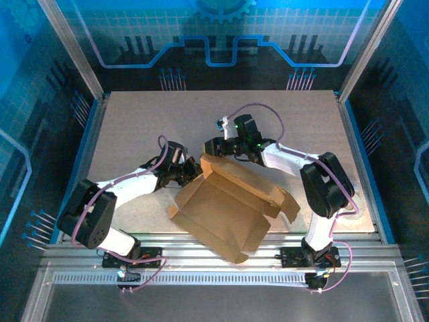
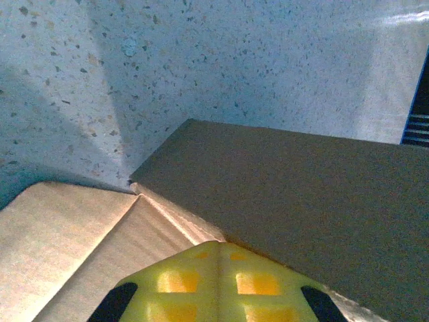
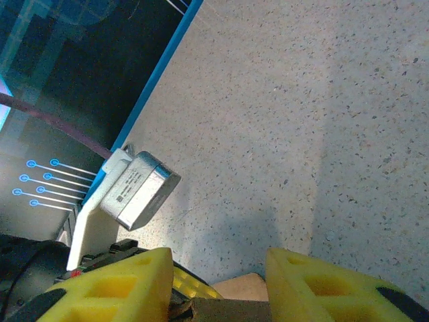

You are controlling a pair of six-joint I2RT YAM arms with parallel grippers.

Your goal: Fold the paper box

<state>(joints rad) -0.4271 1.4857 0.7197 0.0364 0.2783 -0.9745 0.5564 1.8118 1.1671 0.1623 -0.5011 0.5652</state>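
The paper box is a brown cardboard sheet lying partly folded at the table's near middle, with its back and side walls raised. My left gripper is shut on the edge of the box's left wall. In the left wrist view its joined yellow fingertips touch the crease between a dark upright panel and a lighter panel. My right gripper hovers over the box's back left corner. It is open, and a cardboard edge lies between its yellow fingers.
The speckled tabletop stretches bare behind and to the left of the box. The left arm's wrist camera hangs close beside my right gripper. Blue walls and metal posts ring the table, and a metal rail runs along the near edge.
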